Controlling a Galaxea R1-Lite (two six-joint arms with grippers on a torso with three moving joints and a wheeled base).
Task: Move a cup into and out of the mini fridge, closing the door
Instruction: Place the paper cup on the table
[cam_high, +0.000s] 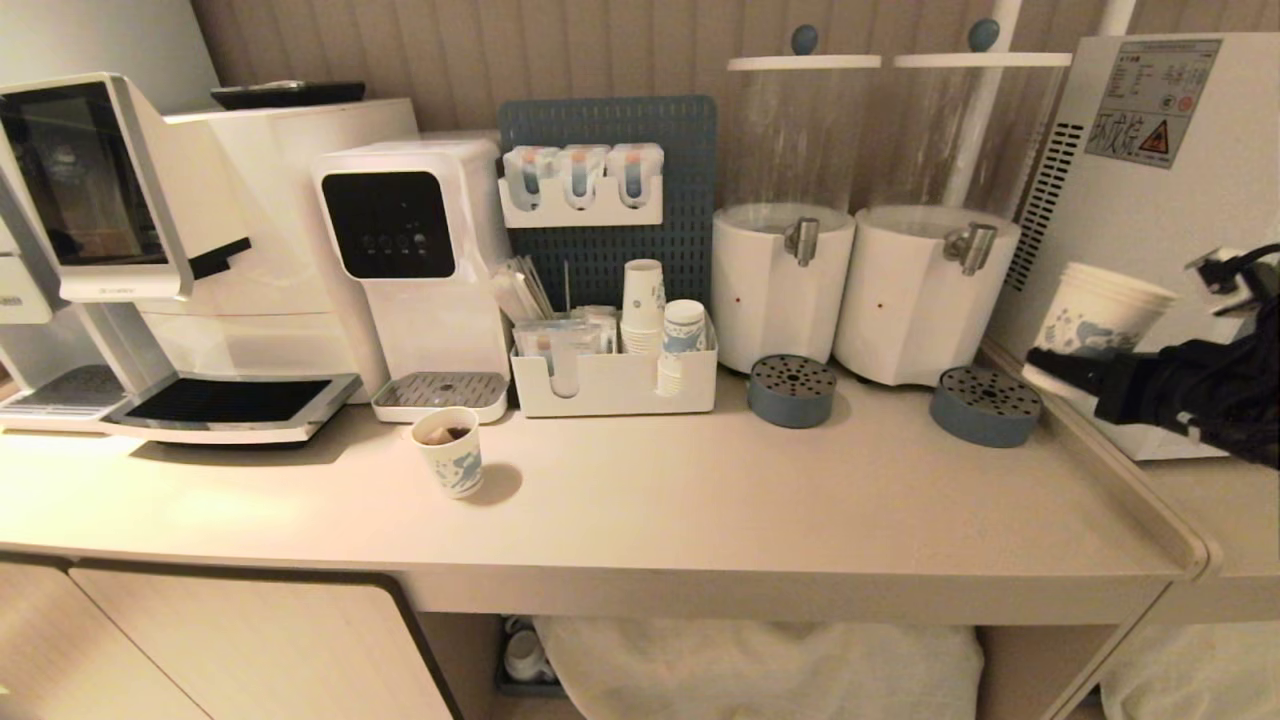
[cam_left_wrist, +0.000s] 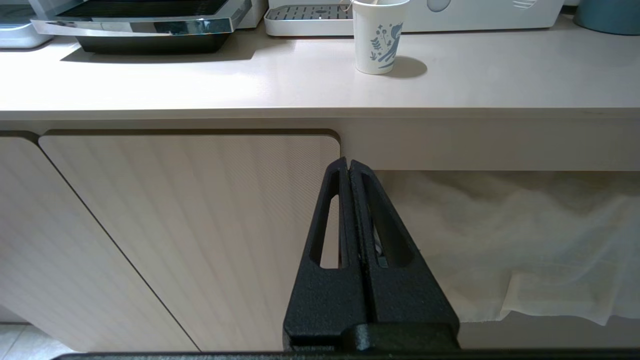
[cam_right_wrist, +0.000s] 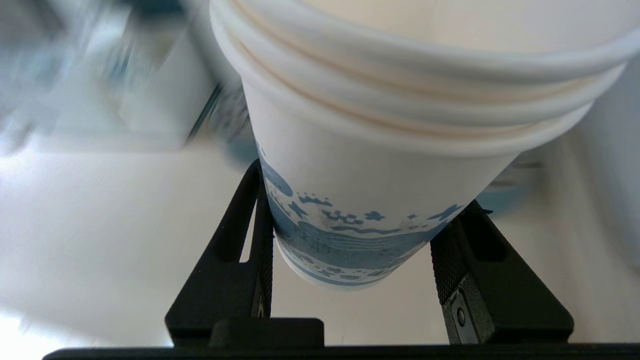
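White paper cup (cam_right_wrist: 380, 165), blue print, stacked rims | right pincer (cam_right_wrist: 350, 250) clamped on it | left pincer (cam_left_wrist: 348, 167) together

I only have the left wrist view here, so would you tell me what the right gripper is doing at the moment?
Observer: The right gripper is shut on the cup, holding it in front of the mini fridge's vented side, at the right of the head view.
Operator: Thank you. Is the patterned cup standing on the counter in my view empty?
Observer: No, from above the head view shows brown contents inside that patterned cup.
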